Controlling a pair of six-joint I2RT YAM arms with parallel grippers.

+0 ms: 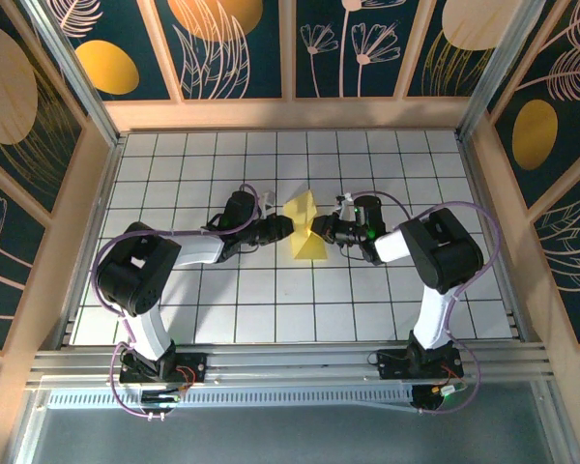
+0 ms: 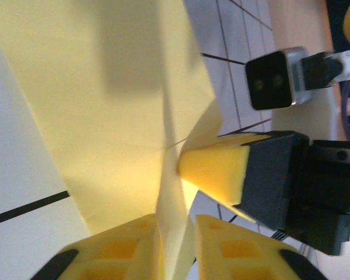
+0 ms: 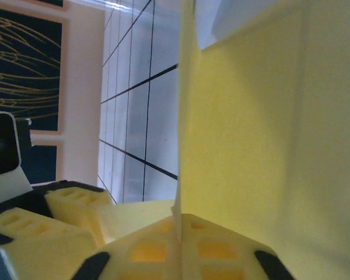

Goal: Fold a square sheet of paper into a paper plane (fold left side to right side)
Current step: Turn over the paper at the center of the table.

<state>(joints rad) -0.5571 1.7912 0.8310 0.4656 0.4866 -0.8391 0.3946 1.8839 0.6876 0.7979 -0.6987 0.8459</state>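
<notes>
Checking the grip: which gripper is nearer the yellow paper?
Right: the right gripper is shut on the yellow paper from the right. The left gripper straddles its left edge, grip unclear.

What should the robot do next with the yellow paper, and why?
Probably the left gripper should open wider and back off the yellow paper. Its jaws stand slightly apart around a flap, while the right gripper is shut on the paper's edge, holding it up off the table. Letting go would leave the right one free to lay the fold down.
</notes>
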